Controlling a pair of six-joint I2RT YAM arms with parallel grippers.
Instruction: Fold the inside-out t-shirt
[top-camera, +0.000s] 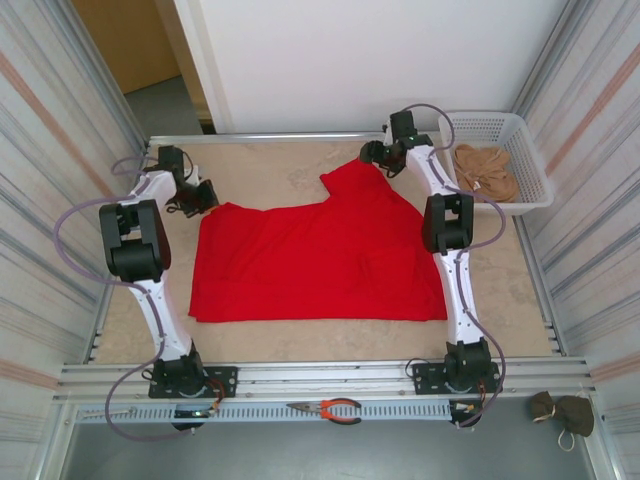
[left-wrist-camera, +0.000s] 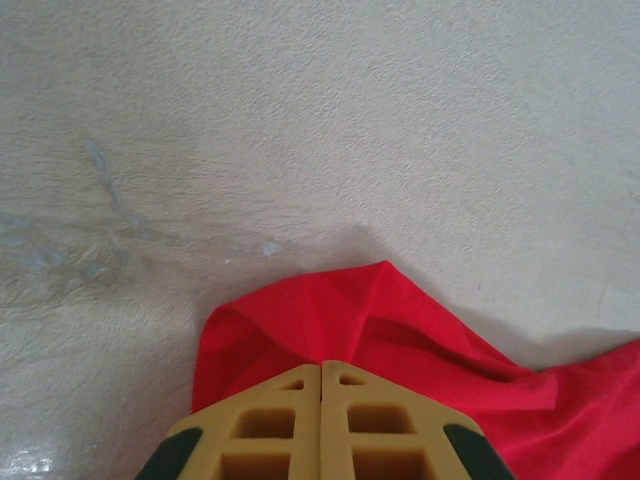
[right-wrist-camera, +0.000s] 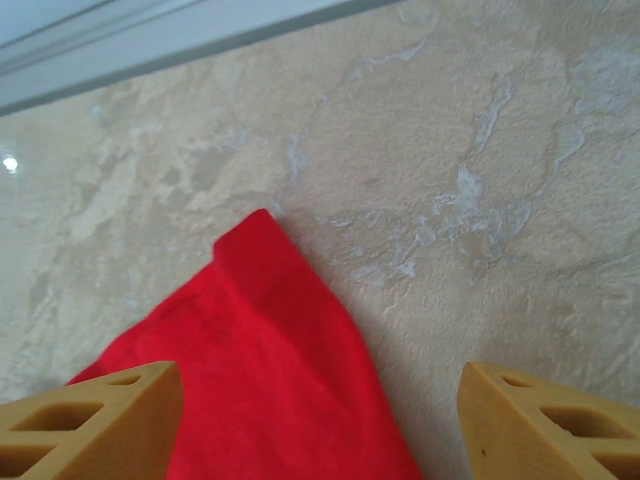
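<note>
Red short-sleeved cotton t-shirt (top-camera: 320, 260) lies spread on the pale stone-patterned desk (top-camera: 270, 165), my left pincer (left-wrist-camera: 322, 365) clamped on its far left corner, my right pincer (right-wrist-camera: 322, 380) apart over the far right tip, so pulling one-sided could skew it.

Left arm (top-camera: 155, 300) and right arm (top-camera: 457, 290): white link shells, black joint housings, black bases (top-camera: 182, 378). Purple cables (top-camera: 62, 235) loop beside each. Left end effector (left-wrist-camera: 321, 368) and right end effector (right-wrist-camera: 320, 405): ochre fingers (left-wrist-camera: 270, 420) with rectangular hollows, black outer corners on the left pair.
</note>
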